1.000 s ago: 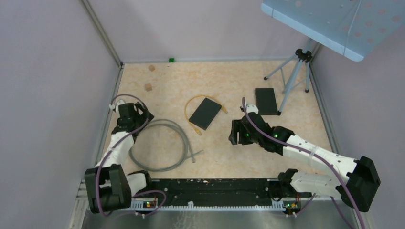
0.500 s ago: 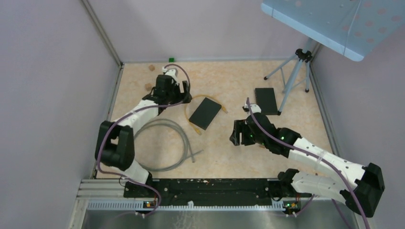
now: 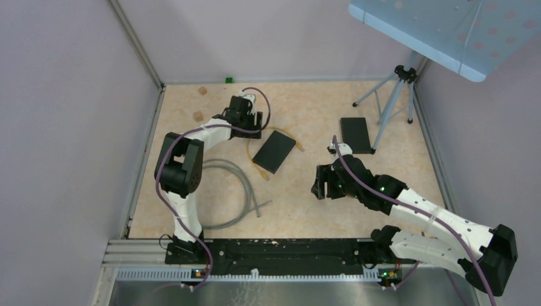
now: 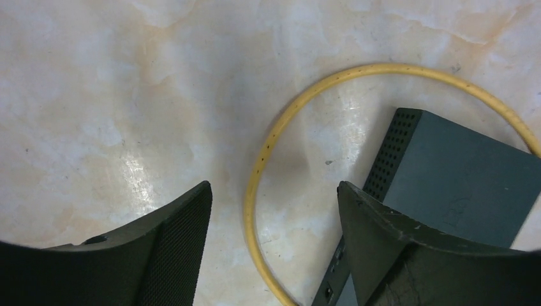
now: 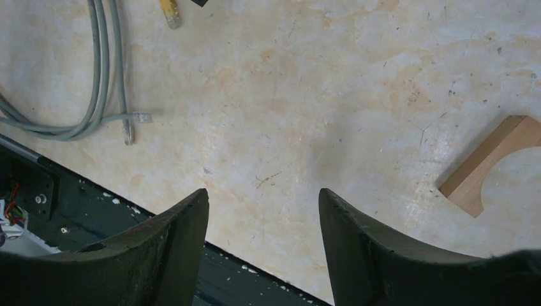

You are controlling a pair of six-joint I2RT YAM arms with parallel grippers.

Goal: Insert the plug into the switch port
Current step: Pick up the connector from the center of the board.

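Observation:
The switch (image 3: 274,152) is a flat dark box lying mid-table, with a yellow cable (image 3: 255,137) looped around its far side. The cable's yellow plug (image 3: 261,173) rests just near the switch. My left gripper (image 3: 250,129) hovers low at the switch's far-left corner. In the left wrist view its gripper (image 4: 274,197) is open, and the yellow cable (image 4: 255,191) runs between the fingers untouched, with the switch (image 4: 459,172) at right. My right gripper (image 3: 322,183) is open and empty over bare table (image 5: 263,197); the plug (image 5: 169,13) shows at the top.
A grey cable (image 3: 223,191) coils at the near left. A second dark box (image 3: 355,134) lies by a tripod (image 3: 395,95) at the far right. Small wooden blocks (image 3: 198,116) sit at the far left. A wooden piece (image 5: 491,166) shows in the right wrist view.
My left arm swung from the left side out to the far centre, over the yellow cable, and its jaws narrowed a little. My right arm barely shifted.

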